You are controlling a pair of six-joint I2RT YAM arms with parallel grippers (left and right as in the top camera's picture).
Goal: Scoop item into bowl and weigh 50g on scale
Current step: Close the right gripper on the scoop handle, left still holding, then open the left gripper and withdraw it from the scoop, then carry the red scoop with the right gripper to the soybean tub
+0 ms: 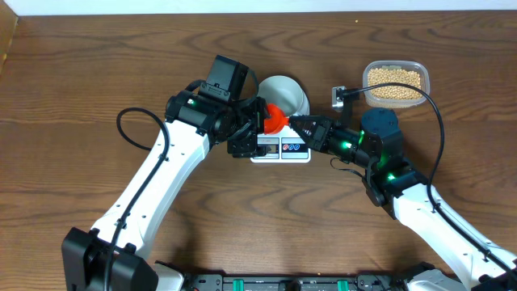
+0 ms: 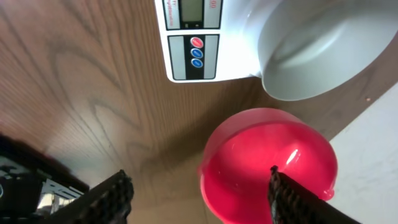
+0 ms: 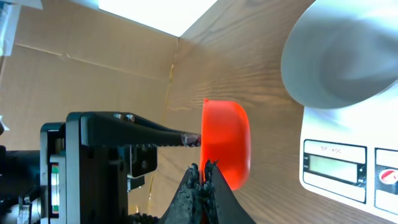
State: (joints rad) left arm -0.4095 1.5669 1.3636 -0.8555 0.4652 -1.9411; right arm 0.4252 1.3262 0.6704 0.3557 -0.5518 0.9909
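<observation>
The pale bowl [image 1: 283, 93] stands on the back of the white scale [image 1: 281, 149]; no beans show in it from overhead. Tan beans [image 1: 394, 82] fill a clear tub at the right. My right gripper [image 1: 296, 125] is shut on the handle of a red scoop [image 1: 276, 120], held just behind the scale's display, in front of the bowl. My left gripper [image 1: 257, 129] is open beside the scoop. In the left wrist view its jaws [image 2: 199, 196] are wide apart, with the scoop [image 2: 261, 162] by the right finger. The right wrist view shows shut fingers [image 3: 203, 169], the scoop [image 3: 227, 146], bowl [image 3: 342, 56] and scale [image 3: 336, 168].
The clear tub [image 1: 420, 71] sits at the back right. A small grey metal piece [image 1: 339, 97] on my right arm shows between tub and bowl. A black cable [image 1: 129, 129] loops by the left arm. The table's far edge runs along the top.
</observation>
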